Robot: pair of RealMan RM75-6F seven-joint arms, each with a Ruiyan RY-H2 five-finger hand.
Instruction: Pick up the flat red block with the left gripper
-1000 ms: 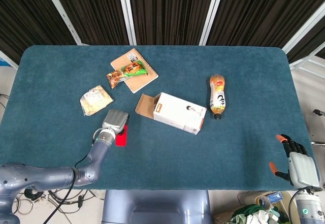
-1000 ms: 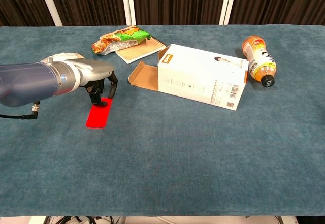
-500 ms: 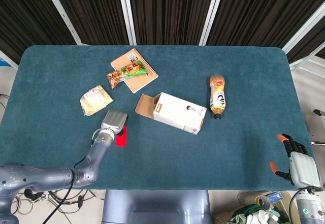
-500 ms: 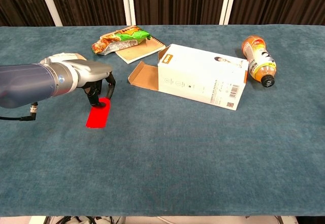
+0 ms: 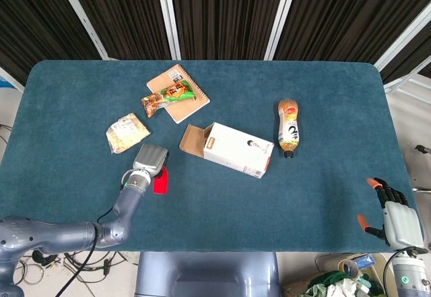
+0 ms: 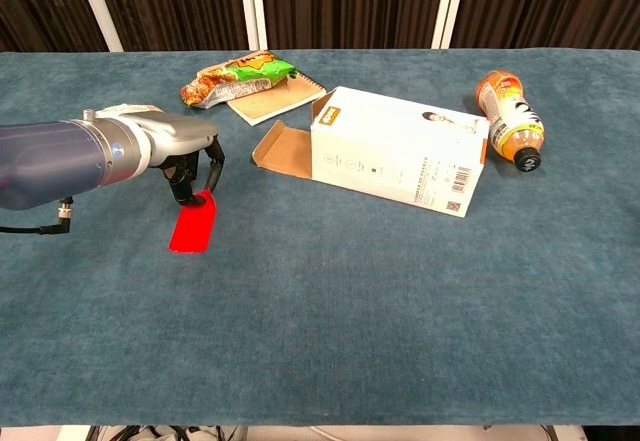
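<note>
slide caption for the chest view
Left hand pinches the far end of the flat red block on the teal table.

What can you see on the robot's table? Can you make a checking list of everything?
Surface: blue-green table, soft cloth top.
Job's things: flat red block, far end tipped up at the left hand's fingertips, near end on the cloth.
Clutter: white box with open flap; orange bottle lying down; notebook under a green snack bag; tan packet.
Hands: left hand pinches the block's far end; right hand over the table's front right corner, holding nothing.
Cables: black cables below the front edge.
Surroundings: dark slatted wall.
</note>
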